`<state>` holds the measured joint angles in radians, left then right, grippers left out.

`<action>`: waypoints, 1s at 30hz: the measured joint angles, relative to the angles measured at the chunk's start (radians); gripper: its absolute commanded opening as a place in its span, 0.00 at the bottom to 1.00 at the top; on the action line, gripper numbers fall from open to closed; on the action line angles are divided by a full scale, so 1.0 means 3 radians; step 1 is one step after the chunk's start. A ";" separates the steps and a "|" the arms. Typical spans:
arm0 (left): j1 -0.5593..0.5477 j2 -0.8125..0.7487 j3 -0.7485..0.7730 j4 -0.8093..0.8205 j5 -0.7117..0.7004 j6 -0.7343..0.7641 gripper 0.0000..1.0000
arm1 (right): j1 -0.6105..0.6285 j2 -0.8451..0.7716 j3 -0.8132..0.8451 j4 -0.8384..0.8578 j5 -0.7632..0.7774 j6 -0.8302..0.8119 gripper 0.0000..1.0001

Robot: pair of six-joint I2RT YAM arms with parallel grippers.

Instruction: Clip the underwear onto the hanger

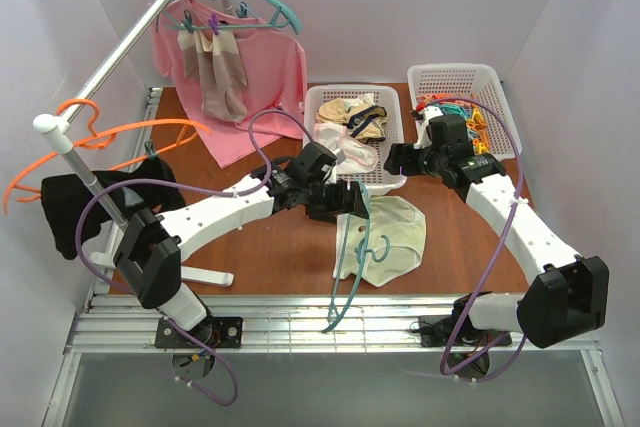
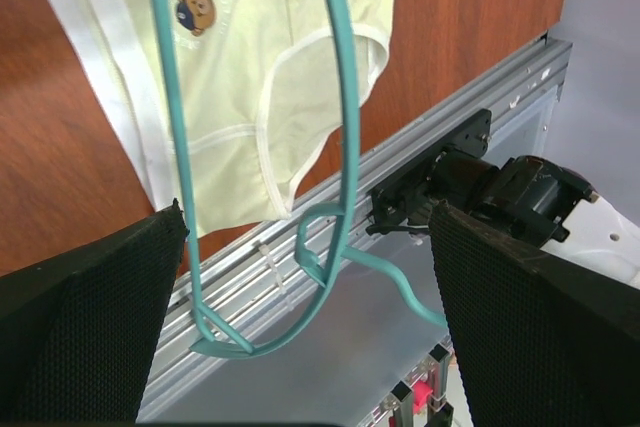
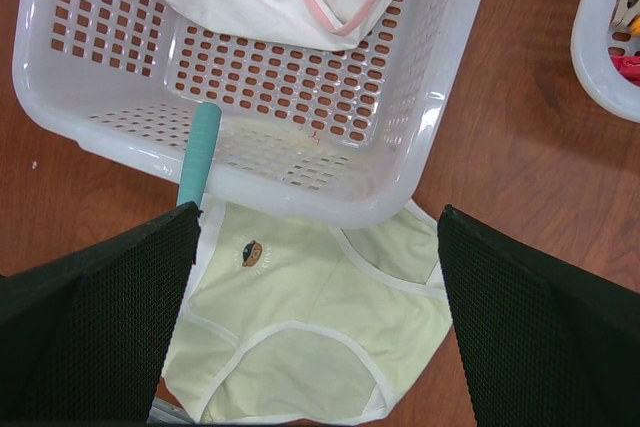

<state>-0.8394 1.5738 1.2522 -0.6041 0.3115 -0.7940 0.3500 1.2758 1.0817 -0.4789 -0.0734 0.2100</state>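
I've got the brown desk (image 1: 270, 247) with the white basket (image 1: 355, 88) at the back, a pink-and-white pair lying in it. The teal hanger (image 1: 345, 277) is tipped up, one arm tip against the basket wall and its hook poking past the desk's near edge. The cream underwear (image 1: 395, 237) is spread flat just in front of the basket, partly under the hanger's arms. Left tool (image 1: 345, 202) is spread wide over the hanger, gripping nothing. Right tool (image 3: 320, 217) is released too, above the underwear.
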 measured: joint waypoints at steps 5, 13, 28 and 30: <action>-0.0153 0.0022 0.0036 0.0056 -0.0041 -0.0037 0.89 | 0.0001 0.0000 0.0000 0.0000 -0.0001 0.0008 0.87; -0.0309 0.0273 0.0151 0.0195 -0.0140 -0.0033 0.89 | 0.0000 -0.0011 -0.0039 0.0001 -0.0004 0.0036 0.87; -0.0329 0.0619 0.0156 0.0454 -0.0201 -0.0028 0.27 | 0.0000 -0.0211 -0.0111 -0.0057 -0.0003 0.0038 0.87; -0.0329 0.0618 0.0156 0.0469 -0.0197 -0.0028 0.20 | 0.0000 -0.0219 -0.0111 -0.0070 -0.0001 0.0038 0.87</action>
<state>-0.9382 1.7592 1.2991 -0.4633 0.2523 -0.8024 0.3500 1.2102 1.0485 -0.4999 -0.0738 0.2214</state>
